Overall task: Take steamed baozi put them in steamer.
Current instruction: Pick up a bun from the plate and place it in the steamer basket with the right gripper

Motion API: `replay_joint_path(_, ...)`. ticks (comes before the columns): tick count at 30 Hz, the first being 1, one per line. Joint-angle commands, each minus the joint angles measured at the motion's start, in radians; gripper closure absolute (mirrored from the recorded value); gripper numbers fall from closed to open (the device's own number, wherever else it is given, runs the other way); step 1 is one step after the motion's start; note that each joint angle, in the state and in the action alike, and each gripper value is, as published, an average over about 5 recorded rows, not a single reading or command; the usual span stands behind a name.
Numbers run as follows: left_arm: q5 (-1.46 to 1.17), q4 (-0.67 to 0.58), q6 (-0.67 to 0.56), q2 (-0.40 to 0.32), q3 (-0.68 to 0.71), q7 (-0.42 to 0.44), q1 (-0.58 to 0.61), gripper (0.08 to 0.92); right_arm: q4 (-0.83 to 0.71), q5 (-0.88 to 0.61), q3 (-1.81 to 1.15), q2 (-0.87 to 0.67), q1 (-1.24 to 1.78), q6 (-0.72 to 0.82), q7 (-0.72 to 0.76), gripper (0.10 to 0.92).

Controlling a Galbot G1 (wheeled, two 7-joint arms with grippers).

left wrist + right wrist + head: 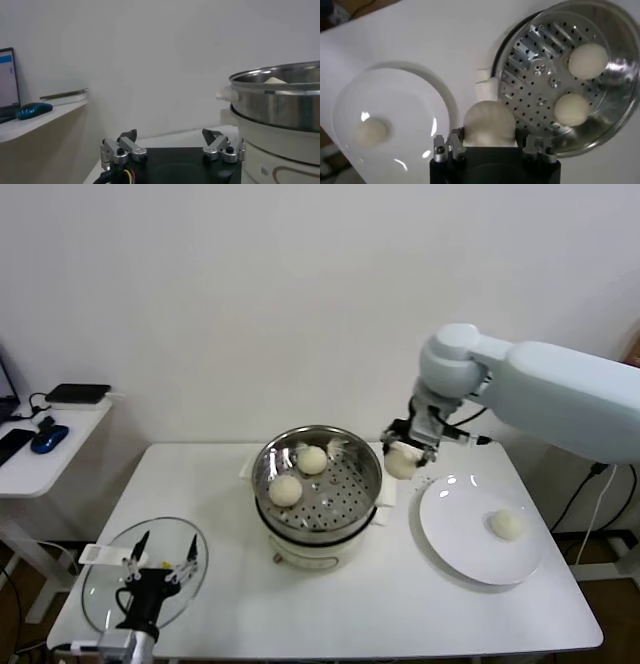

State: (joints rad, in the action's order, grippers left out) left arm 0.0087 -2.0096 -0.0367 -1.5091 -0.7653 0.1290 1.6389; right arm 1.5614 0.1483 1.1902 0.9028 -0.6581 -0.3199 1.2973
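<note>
Head view: steamer sits mid-counter, upright, open mouth facing up, round so no long axis. Two baozi on its perforated tray: one toward the back, one nearer the front-left. Right gripper hangs in the air just beside the steamer's right rim, between steamer and white plate, jaws pinching a third baozi. Fourth baozi lies on the plate, right of its centre. All buns are roundish, no clear pointing direction. Left gripper is parked low at the front-left, over the glass lid lying flat on the counter, jaws spread, holding nothing. Side desk at far left carries a blue mouse.

Left wrist view: left gripper jaws wide apart, empty. Steamer stands close by on its cream base, a bit of white bun just showing over the rim.

Right wrist view: right gripper jaws closed in on the held baozi, which hangs over the counter by the steamer's handle, outside the rim. Steamer tray holds two baozi, apart from each other. Plate holds the last baozi.
</note>
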Motion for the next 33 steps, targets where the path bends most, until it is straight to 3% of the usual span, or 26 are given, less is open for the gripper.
replay_joint_path(1,-0.002,-0.002,0.001,0.000,-0.005,-0.001,0.003,0.177,-0.031,0.138,-0.033,0.238,0.018,-0.078,-0.003,0.364)
replay_joint_path(12,-0.002,-0.015,0.010,-0.006,-0.008,-0.011,0.012,0.177,-0.068,0.223,-0.054,0.386,0.136,-0.090,0.000,0.364)
replay_joint_path(33,-0.002,0.006,0.009,-0.007,-0.010,-0.014,0.010,0.177,0.009,0.241,0.001,0.313,0.198,-0.101,0.006,0.378)
